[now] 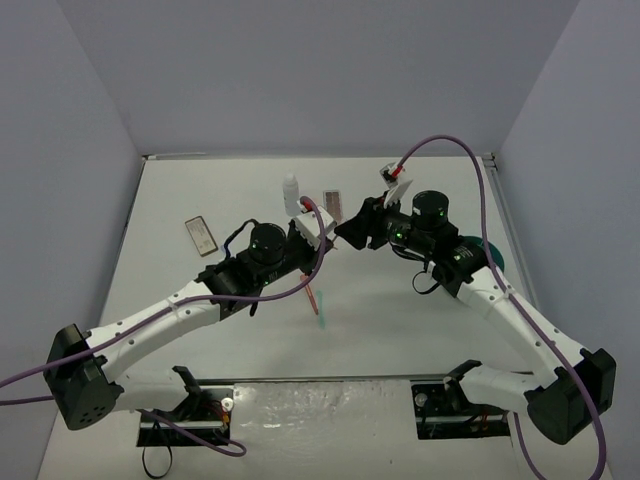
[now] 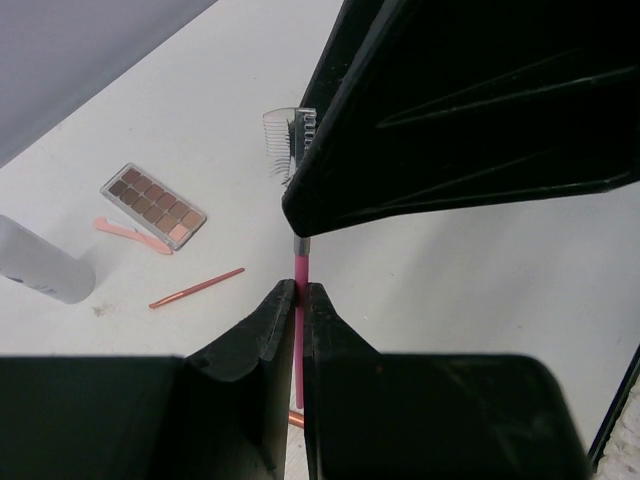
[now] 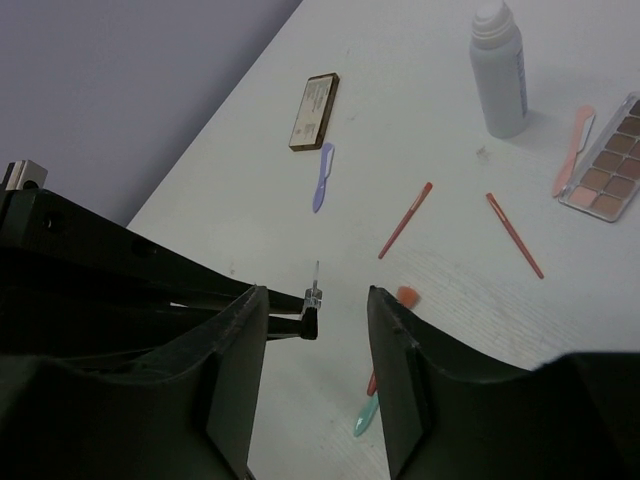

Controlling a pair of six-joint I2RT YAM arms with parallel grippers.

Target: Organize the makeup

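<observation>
My left gripper (image 2: 298,292) is shut on a thin pink stick (image 2: 298,268), held above the table near its middle (image 1: 322,238). The stick's silver-collared tip (image 3: 313,298) pokes between the fingers of my right gripper (image 3: 316,300), which stand apart without touching it. In the top view the right gripper (image 1: 350,232) faces the left one. On the table lie a whitish bottle (image 3: 498,70), an open brown-pink palette (image 2: 153,206), a closed palette (image 3: 314,110), a purple stick (image 3: 322,176), two red-brown sticks (image 3: 405,220) (image 3: 515,235), a pink stick (image 3: 573,150) and a teal stick (image 3: 365,412).
The round teal tub (image 1: 490,252) sits at the right, mostly hidden behind the right arm. A clear comb-like piece (image 2: 285,140) sits at the tip of the stick in my left gripper. Grey walls close in the table on the left, back and right.
</observation>
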